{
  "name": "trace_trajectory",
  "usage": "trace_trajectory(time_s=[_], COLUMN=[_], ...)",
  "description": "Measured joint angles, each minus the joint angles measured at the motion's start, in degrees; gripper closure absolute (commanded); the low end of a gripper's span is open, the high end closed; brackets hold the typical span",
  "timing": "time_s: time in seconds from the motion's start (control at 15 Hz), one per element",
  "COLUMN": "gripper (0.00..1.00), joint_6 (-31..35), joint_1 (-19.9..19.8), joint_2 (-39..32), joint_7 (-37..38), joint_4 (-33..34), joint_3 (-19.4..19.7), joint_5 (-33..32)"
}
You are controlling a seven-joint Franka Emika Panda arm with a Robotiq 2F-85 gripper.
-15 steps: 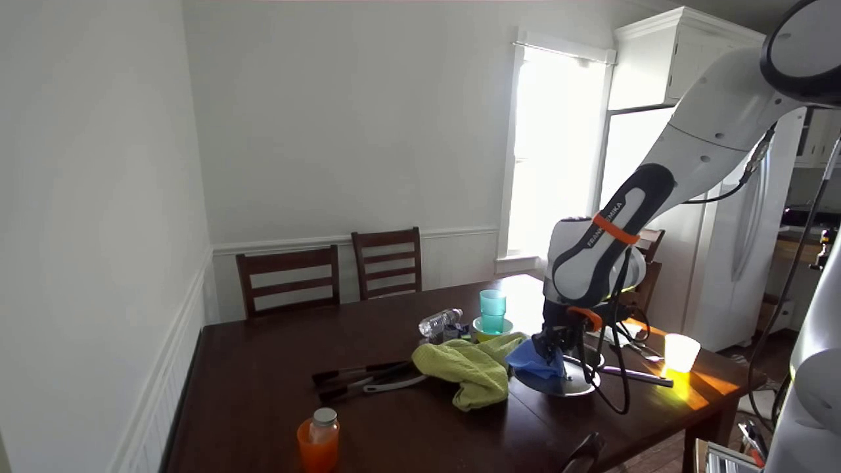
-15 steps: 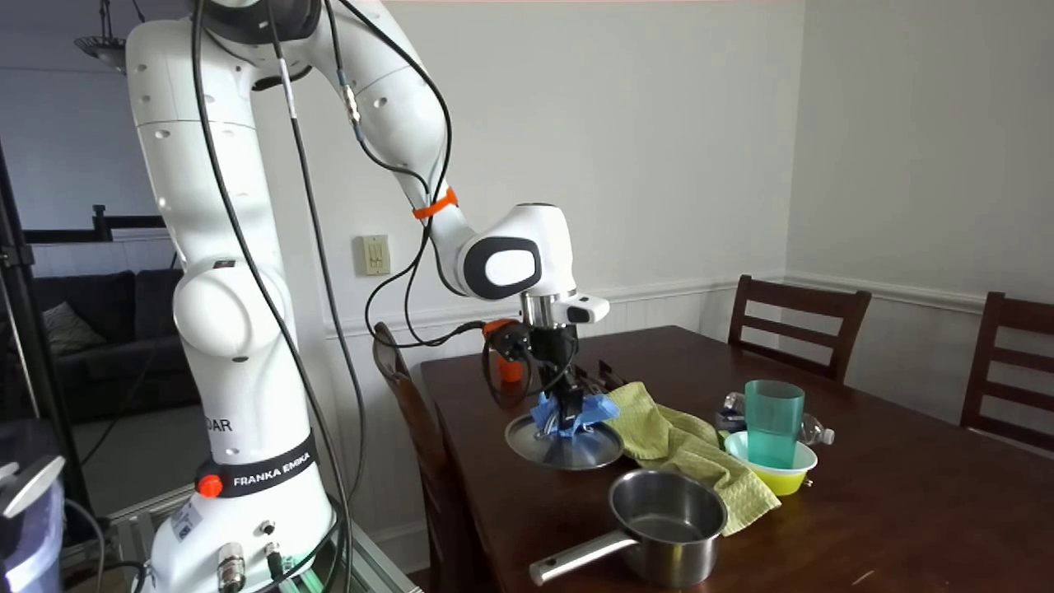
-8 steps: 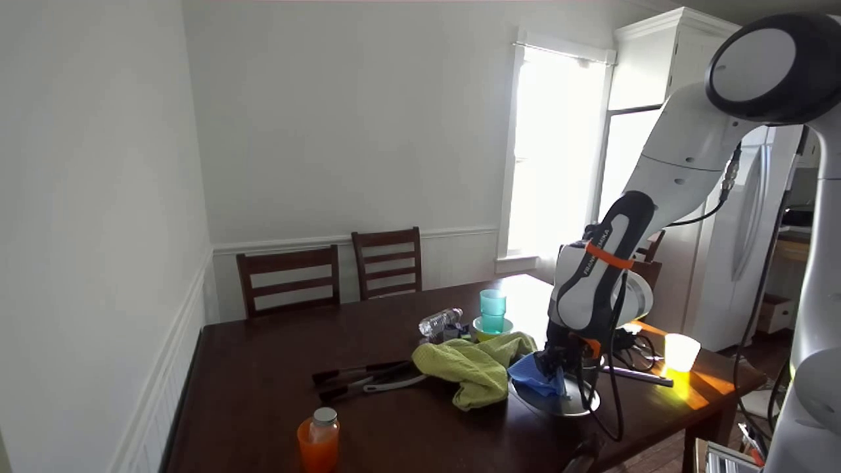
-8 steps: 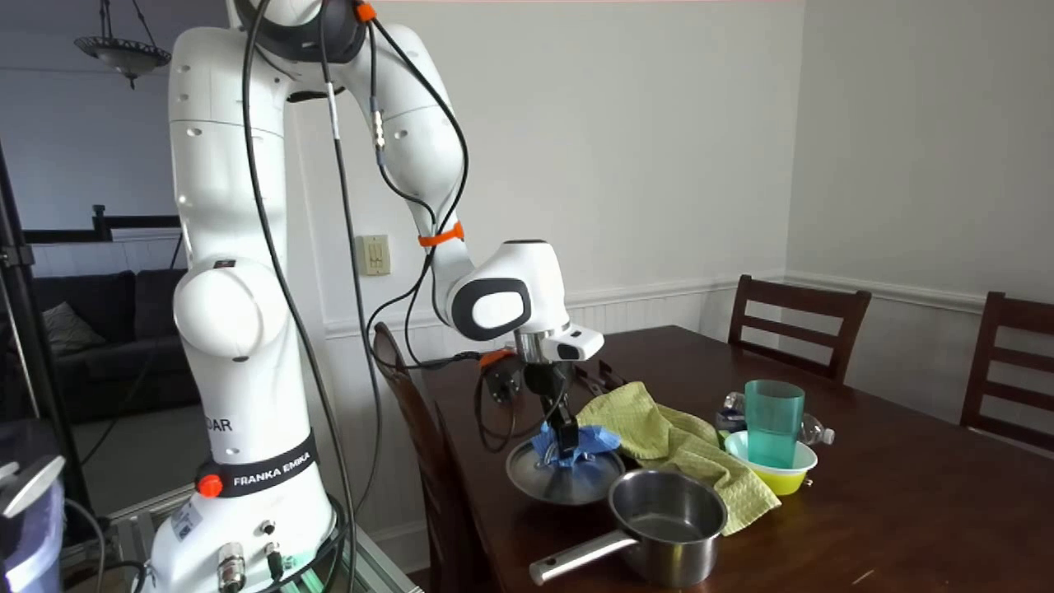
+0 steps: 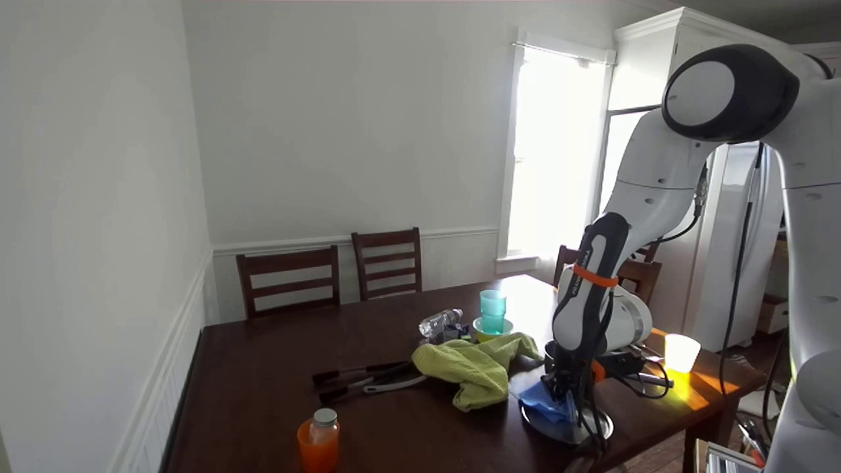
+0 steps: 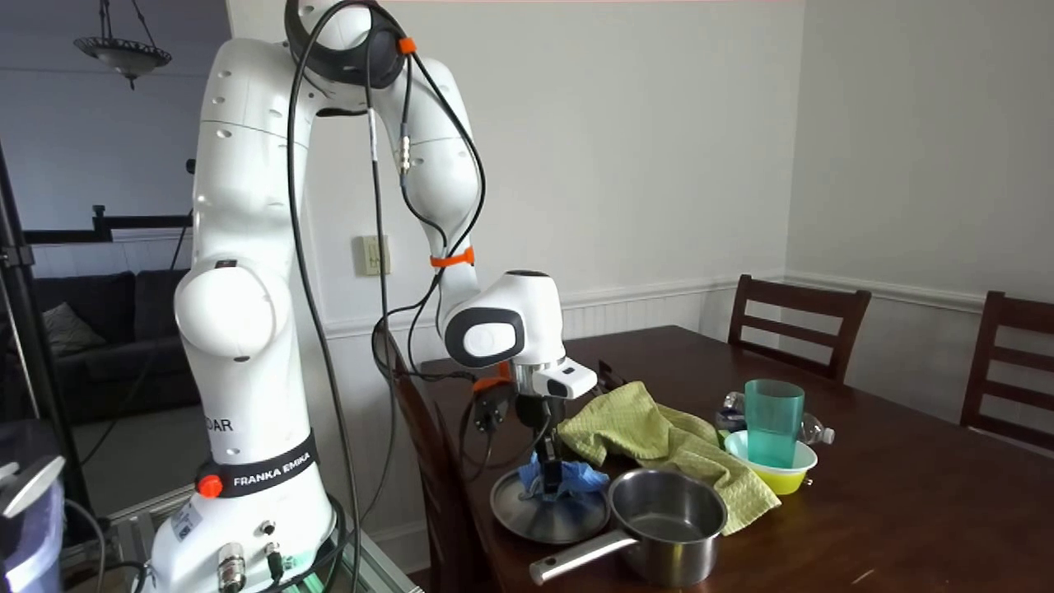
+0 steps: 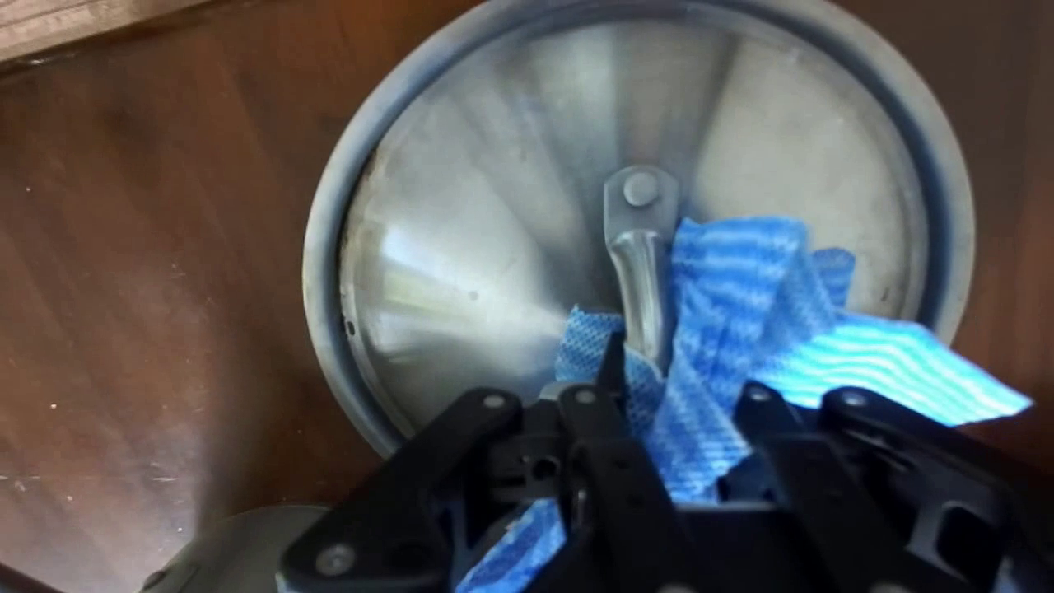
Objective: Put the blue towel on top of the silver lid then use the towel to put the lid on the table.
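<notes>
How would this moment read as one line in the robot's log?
Lid: above or on table, can't tell which | Gripper: shut on blue towel at handle | Pot: uncovered, beside lid

There is one tabletop (image 6: 906,527), one blue towel (image 7: 725,313), one silver lid (image 7: 552,231), one saucepan (image 6: 671,553) and one yellow-green cloth (image 6: 669,445). Further I see one teal tumbler (image 6: 774,424), one orange cup (image 5: 319,456) and one white cup (image 5: 681,353). There are also one bowl (image 6: 782,480), one clear plastic bottle (image 5: 439,323) and one capped jar (image 5: 324,428). The long-handled utensils (image 5: 394,384) are more than one, but they overlap, so I cannot give their exact number. In an exterior view the chairs (image 6: 807,300) are three. There is one robot arm (image 6: 247,181) with one tool (image 7: 682,395). In the background there are one window (image 5: 558,151), one refrigerator (image 5: 713,282), one sofa (image 6: 95,305), one sofa cushion (image 6: 67,331), one pendant lamp (image 6: 123,58) and one light-switch plate (image 6: 375,255).
</notes>
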State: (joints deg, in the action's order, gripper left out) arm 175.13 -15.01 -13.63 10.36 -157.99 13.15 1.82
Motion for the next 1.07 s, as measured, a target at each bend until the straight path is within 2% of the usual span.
trace_trajectory(time_s=[0.07, 0.13, 0.67, 0.73, 0.8, 1.07], gripper=[0.64, 0.63, 0.08, 0.02, 0.00, 0.00], joint_6=[0.6, 1.1, 2.4, 2.3, 2.0, -0.4], joint_1=[0.1, 0.0, 0.9, 1.3, 1.8, 4.5], joint_2=[-0.5, -0.9, -1.6, -1.4, -1.1, 0.8], joint_7=[0.0, 0.1, 0.2, 0.1, 0.1, 0.1], joint_4=[0.0, 0.0, 0.3, 0.4, 0.6, 1.3], joint_3=[0.0, 0.0, 0.9, 1.4, 2.0, 5.8], joint_5=[0.5, 0.5, 1.4, 1.5, 1.4, 0.7])
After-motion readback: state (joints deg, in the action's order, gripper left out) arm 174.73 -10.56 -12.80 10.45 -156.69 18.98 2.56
